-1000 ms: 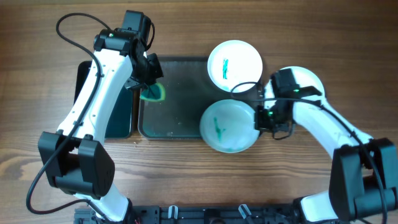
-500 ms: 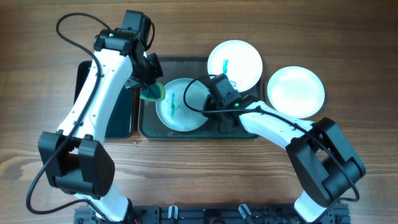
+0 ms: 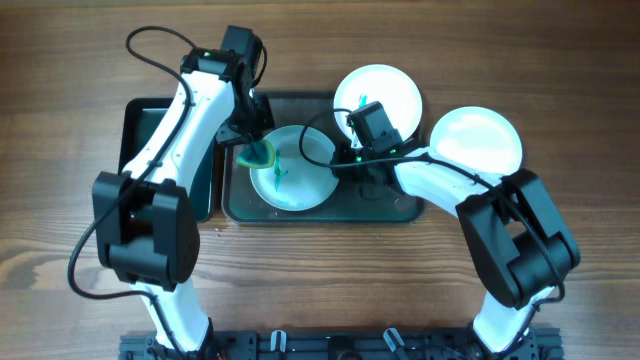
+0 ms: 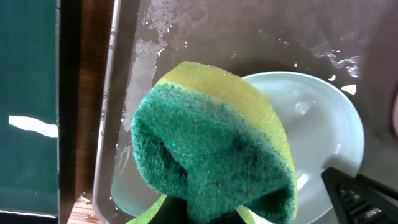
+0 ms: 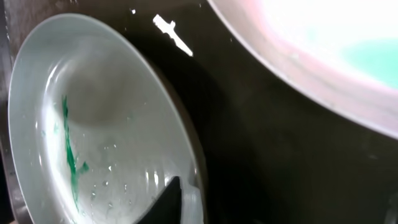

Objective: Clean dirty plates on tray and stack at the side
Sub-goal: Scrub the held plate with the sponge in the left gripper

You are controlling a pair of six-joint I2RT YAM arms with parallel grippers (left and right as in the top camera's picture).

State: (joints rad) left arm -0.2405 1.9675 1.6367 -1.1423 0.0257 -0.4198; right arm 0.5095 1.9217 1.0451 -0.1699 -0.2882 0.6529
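A pale blue plate (image 3: 293, 170) with a green smear lies in the dark tray (image 3: 385, 205). My left gripper (image 3: 250, 142) is shut on a green and yellow sponge (image 3: 260, 155) at the plate's left rim. In the left wrist view the sponge (image 4: 211, 155) hangs over the plate (image 4: 320, 143). My right gripper (image 3: 340, 163) is closing on the plate's right rim. The right wrist view shows one finger (image 5: 166, 200) lying over the rim of the plate (image 5: 106, 99). A white plate (image 3: 377, 98) with a green smear overlaps the tray's far right corner. A clean white plate (image 3: 476, 148) lies on the table to the right.
A narrow black tray (image 3: 140, 130) lies left of the big tray, partly under my left arm. Water drops lie on the tray floor (image 4: 155, 37). Cables loop over the tray's far side (image 3: 315, 135). Bare wooden table surrounds the trays.
My right gripper dragged the pale blue plate from the tray's right end to its middle. My left gripper lowered the sponge toward the plate's left rim.
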